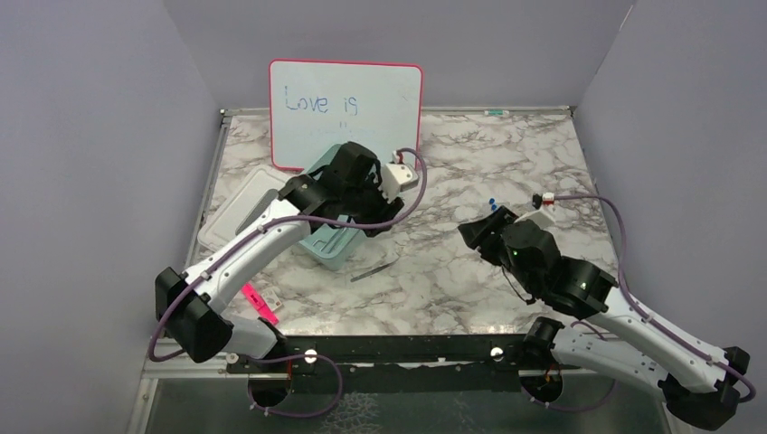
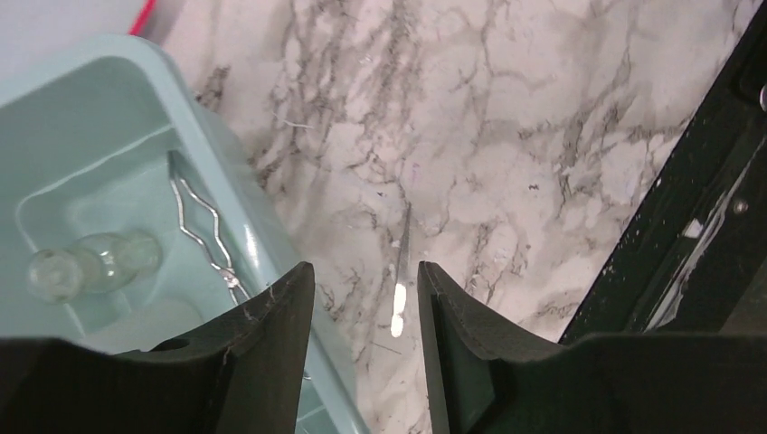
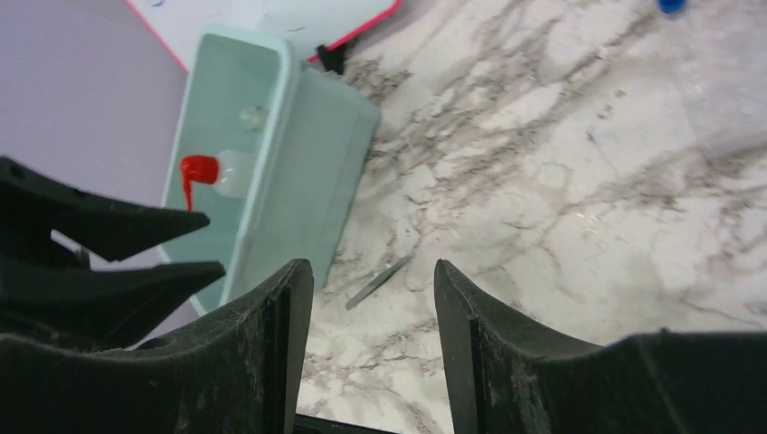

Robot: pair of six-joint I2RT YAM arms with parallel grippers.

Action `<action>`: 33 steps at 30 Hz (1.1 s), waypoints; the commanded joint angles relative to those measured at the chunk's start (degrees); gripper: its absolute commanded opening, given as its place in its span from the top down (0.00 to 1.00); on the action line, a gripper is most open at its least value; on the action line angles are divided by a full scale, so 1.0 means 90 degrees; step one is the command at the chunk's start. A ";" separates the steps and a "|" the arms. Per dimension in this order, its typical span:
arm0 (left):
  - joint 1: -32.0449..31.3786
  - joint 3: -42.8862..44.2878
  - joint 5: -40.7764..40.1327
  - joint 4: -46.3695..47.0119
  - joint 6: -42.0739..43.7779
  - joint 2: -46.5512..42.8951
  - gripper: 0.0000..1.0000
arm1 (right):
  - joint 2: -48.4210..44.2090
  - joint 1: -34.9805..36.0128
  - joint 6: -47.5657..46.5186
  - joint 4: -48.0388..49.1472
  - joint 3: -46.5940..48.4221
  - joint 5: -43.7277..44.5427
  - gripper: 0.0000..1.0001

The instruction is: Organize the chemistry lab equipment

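A teal bin (image 1: 333, 244) stands at the table's middle left. In the left wrist view the bin (image 2: 108, 117) holds a small glass flask (image 2: 90, 262) and bent-wire metal tongs (image 2: 203, 226). The right wrist view shows the white squeeze bottle with red nozzle (image 3: 213, 172) in the bin (image 3: 312, 154). Thin metal tweezers (image 1: 374, 268) lie on the marble beside the bin. My left gripper (image 1: 366, 221) hovers open and empty over the bin's right rim. My right gripper (image 1: 470, 233) is open and empty above the marble. Blue-capped tubes (image 1: 491, 201) lie just behind it. The brush is out of view.
A pink-framed whiteboard (image 1: 345, 113) leans at the back behind the bin. A pale lid (image 1: 237, 208) lies left of the bin. A pink marker (image 1: 260, 303) lies near the front left. The black front rail (image 1: 389, 348) bounds the near edge.
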 commanded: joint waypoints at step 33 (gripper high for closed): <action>-0.1414 -0.1126 -0.1776 0.0226 0.0144 0.3010 0.63 | -0.2057 0.0005 -0.0072 0.0000 -0.1253 0.1218 0.55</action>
